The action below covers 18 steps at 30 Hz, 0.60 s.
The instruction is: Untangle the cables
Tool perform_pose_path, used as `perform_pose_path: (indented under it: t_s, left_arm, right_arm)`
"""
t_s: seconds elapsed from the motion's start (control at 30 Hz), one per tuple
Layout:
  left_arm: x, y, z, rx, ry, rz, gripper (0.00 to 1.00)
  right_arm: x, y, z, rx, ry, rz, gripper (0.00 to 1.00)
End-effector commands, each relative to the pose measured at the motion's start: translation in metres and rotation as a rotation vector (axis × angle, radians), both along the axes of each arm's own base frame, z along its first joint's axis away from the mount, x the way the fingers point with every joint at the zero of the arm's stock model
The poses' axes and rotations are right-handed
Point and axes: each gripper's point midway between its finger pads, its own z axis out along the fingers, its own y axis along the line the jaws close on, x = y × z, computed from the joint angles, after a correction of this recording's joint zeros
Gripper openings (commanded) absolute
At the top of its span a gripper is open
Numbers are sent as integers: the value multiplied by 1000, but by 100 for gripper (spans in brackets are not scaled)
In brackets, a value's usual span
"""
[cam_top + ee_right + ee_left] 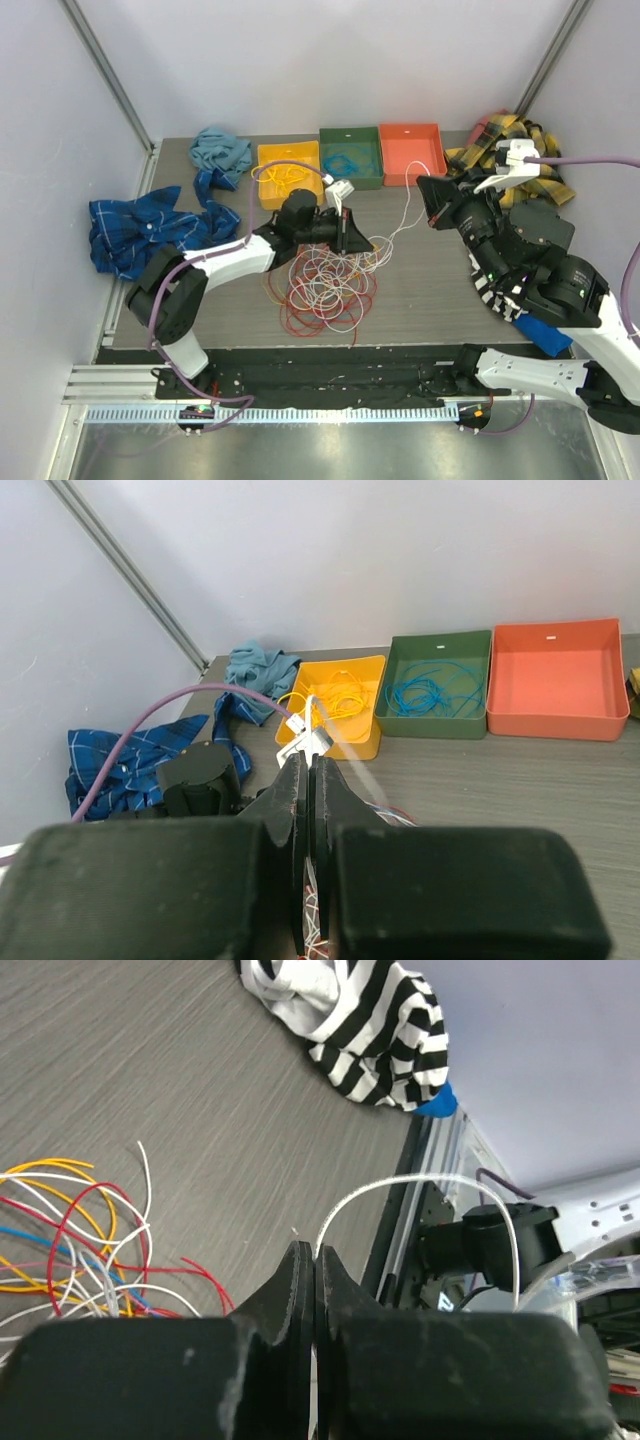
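The left gripper [314, 1253], stretched low over the cables [325, 290], pinches a white cable [400, 1181].

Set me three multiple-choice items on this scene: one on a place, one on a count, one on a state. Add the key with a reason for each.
1. The blue cables lie in: A) the yellow bin B) the green bin C) the orange bin.
2. The bins at the back number: A) two B) five C) three.
3. The left gripper is: A) shut on a white cable B) wide open C) shut on striped cloth.
Key: 1 B, blue loops show inside the green walls. 2 C, three stand side by side in the top view. 3 A, the wire comes out from between the closed jaws.
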Motion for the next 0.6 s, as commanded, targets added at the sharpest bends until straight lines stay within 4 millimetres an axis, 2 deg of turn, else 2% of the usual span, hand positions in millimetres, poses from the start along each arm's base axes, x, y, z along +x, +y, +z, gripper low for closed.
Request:
perform_pose_path:
  t_s: [0.0,0.03,0.07,0.1,0.13,0.17,0.2,0.23,0.27,0.3,0.37,0.4,0.53,0.57]
  left_arm:
    - [25,8,11,104,-102,115,0]
    - [31,19,3,181,-102,164,0]
    - [42,25,19,193,-147,221,0]
    - [62,42,23,251,-186,355,0]
    - [66,53,26,295,-205,401,0]
    - [75,61,42,305,-240,465,0]
    - [83,76,63,306,-282,559,0]
    - [86,84,71,330,-307,589,0]
    - [89,88,92,313,-341,620,0]
    - [89,96,109,304,-370,650,0]
    - [93,111,133,322,-424,715,0]
    - [93,115,140,329,-439,729,0]
    - [86,125,173,301,-497,753,0]
    - [83,124,181,283,-504,744,0]
  right_arm:
    - [-3,3,-2,21,0,24,1]
    - [-4,2,-5,28,5,26,1]
    - [-5,4,-9,29,13,35,6]
    - [-4,5,-18,18,29,34,20]
    - [-4,7,-25,22,46,35,42]
    - [-4,8,-33,17,63,33,52]
    - [-3,9,-47,3,88,24,58]
    - [-2,10,-56,11,107,21,62]
    - [-2,11,-65,11,123,18,69]
    - [-1,12,-81,-6,144,8,71]
    - [-1,13,-93,12,160,6,73]
    - [0,17,-107,-4,175,12,73]
    - [4,28,-127,-19,184,31,72]
    - [6,33,-125,-12,176,38,72]
